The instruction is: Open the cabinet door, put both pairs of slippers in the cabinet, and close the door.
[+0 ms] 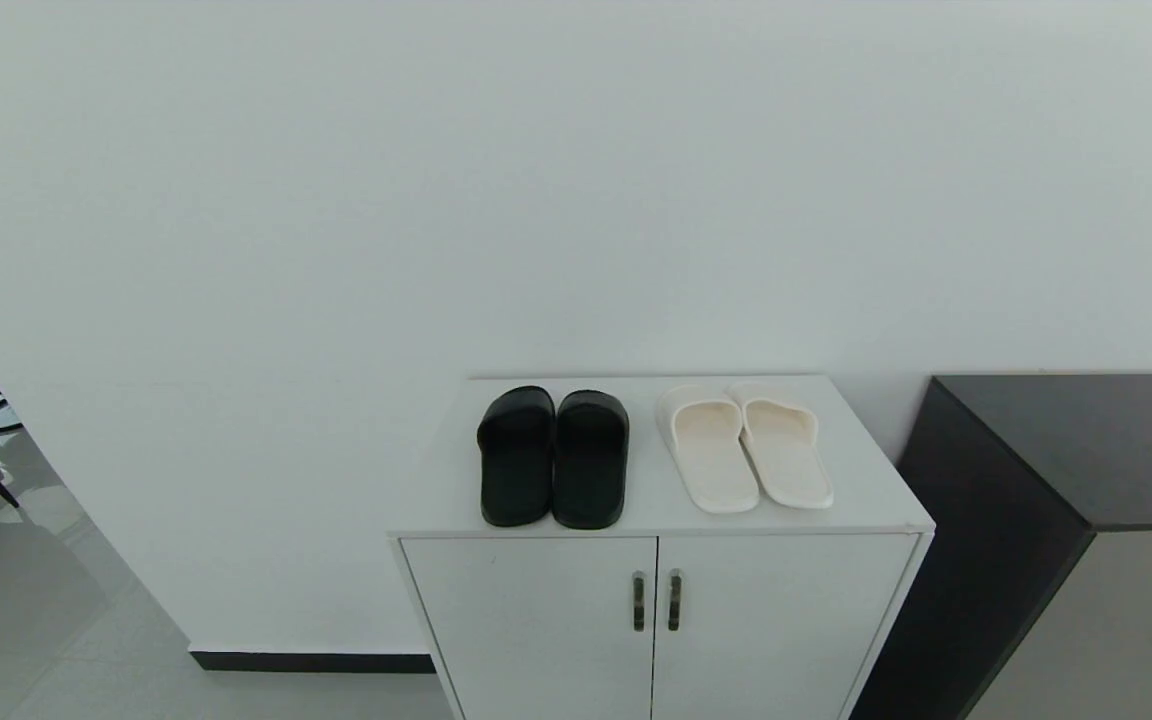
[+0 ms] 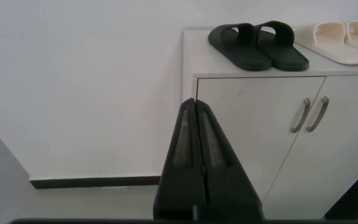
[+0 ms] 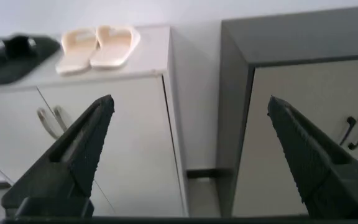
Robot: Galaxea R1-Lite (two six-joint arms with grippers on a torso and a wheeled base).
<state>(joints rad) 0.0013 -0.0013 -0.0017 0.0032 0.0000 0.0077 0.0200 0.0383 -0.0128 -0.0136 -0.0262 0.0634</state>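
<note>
A white two-door cabinet (image 1: 536,630) stands against the wall, both doors shut, with two metal handles (image 1: 656,600) at the middle seam. On its top lie a black pair of slippers (image 1: 553,457) on the left and a cream pair of slippers (image 1: 744,446) on the right. My left gripper (image 2: 196,106) is shut with nothing in it, low and to the left of the cabinet (image 2: 260,118). My right gripper (image 3: 190,109) is open wide and holds nothing, in front of the cabinet's right side (image 3: 135,137).
A dark cabinet (image 1: 1066,520) with a grey front stands close on the right of the white one. A white wall runs behind both. Grey tiled floor (image 1: 26,620) lies open to the left, with a chair leg at the far left edge.
</note>
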